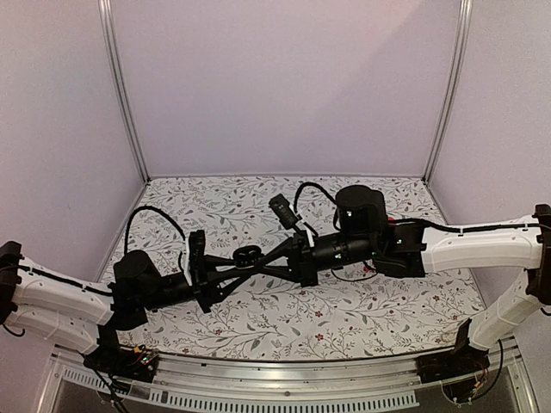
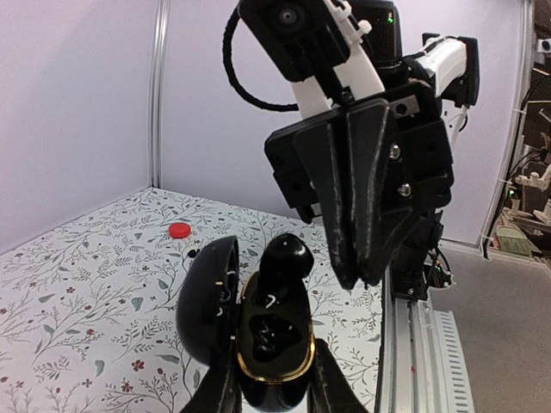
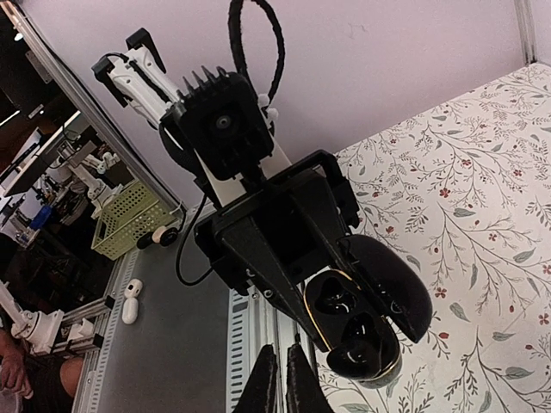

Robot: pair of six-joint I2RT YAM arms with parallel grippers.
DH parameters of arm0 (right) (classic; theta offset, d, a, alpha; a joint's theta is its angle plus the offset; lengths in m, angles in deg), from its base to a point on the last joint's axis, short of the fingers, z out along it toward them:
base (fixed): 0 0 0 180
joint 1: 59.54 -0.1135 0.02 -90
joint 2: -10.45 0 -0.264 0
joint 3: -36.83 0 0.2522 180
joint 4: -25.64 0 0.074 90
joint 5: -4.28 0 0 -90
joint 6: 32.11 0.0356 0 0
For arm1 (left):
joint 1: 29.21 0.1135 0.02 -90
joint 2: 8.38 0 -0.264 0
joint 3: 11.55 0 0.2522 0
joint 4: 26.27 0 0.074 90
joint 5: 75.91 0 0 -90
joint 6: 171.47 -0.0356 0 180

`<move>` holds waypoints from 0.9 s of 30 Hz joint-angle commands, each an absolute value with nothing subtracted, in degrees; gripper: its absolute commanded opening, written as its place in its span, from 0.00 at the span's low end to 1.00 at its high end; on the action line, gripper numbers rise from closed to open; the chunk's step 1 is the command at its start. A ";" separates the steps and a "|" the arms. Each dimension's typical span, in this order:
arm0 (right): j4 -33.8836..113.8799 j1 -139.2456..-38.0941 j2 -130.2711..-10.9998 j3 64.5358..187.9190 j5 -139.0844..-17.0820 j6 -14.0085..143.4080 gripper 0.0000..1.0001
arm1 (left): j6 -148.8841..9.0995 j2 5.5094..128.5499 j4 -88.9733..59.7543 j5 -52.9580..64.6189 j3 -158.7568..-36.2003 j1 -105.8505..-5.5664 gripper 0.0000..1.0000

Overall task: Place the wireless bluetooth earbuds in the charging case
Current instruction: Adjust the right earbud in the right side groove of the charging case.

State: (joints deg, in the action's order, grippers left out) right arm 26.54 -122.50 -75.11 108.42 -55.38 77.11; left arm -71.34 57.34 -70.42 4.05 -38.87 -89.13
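Observation:
My left gripper (image 2: pixel 275 366) is shut on the charging case (image 2: pixel 274 344), a glossy black shell with a gold rim, held above the table with its lid (image 2: pixel 207 288) swung open to the left. A black glossy earbud (image 2: pixel 287 258) sits at the case's far end and stands proud of its socket; the near socket is empty. My right gripper (image 2: pixel 362 280) hangs just to the right of the bud, shut, with nothing between its fingers and a small gap to the bud. The right wrist view shows the same case (image 3: pixel 332 299) and bud (image 3: pixel 354 355) beside my shut right gripper (image 3: pixel 280 354).
A tiny bright red piece (image 2: pixel 179 230) and a small black speck (image 2: pixel 191 254) lie on the floral tabletop (image 2: pixel 77 301) behind the case. The table's metal rail (image 2: pixel 405 344) runs along the right. In the top view both arms cross over the middle of the table (image 1: pixel 344 318).

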 commanded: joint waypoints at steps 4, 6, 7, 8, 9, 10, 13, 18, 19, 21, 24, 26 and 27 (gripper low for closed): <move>25.16 -122.91 -75.51 110.06 -55.61 76.64 0.05 | -71.86 57.97 -70.67 2.84 -40.77 -88.90 0.00; 25.19 -122.91 -75.51 110.14 -55.63 76.62 0.05 | -71.83 58.07 -70.60 2.69 -40.94 -88.94 0.00; 25.17 -122.91 -75.27 110.18 -55.14 76.41 0.05 | -71.79 58.15 -70.74 2.67 -40.95 -88.90 0.00; 25.09 -122.91 -75.11 110.23 -54.01 76.27 0.06 | -71.68 58.23 -70.84 2.67 -40.95 -88.93 0.00; 25.08 -122.91 -74.88 110.22 -52.99 75.98 0.06 | -71.55 58.31 -70.91 2.56 -40.88 -88.91 0.00; 25.08 -123.04 -74.33 110.12 -52.35 75.59 0.06 | -71.54 58.33 -71.04 2.42 -40.87 -88.82 0.00; 24.17 -123.35 -72.92 109.30 -49.57 74.06 0.06 | -71.27 58.40 -71.10 2.11 -40.95 -88.64 0.00; 22.20 -123.43 -70.19 108.08 -46.16 73.44 0.07 | -70.69 58.67 -71.47 1.30 -40.96 -88.29 0.00; 21.85 -123.44 -69.32 107.66 -46.45 73.51 0.08 | -70.60 58.73 -71.53 1.15 -41.02 -88.24 0.00; 22.79 -123.40 -67.63 107.26 -48.49 73.11 0.14 | -70.61 58.77 -71.40 0.82 -41.17 -88.19 0.00; 25.63 -122.61 -65.58 106.60 -51.60 72.04 0.35 | -70.64 58.60 -70.97 -0.79 -41.45 -87.99 0.00; 27.31 -121.49 -64.67 105.59 -52.56 71.39 0.43 | -70.44 58.53 -71.09 -2.39 -41.54 -87.92 0.00; 28.35 -121.05 -63.86 105.10 -53.15 71.15 0.46 | -70.34 58.47 -71.08 -3.26 -41.64 -87.85 0.00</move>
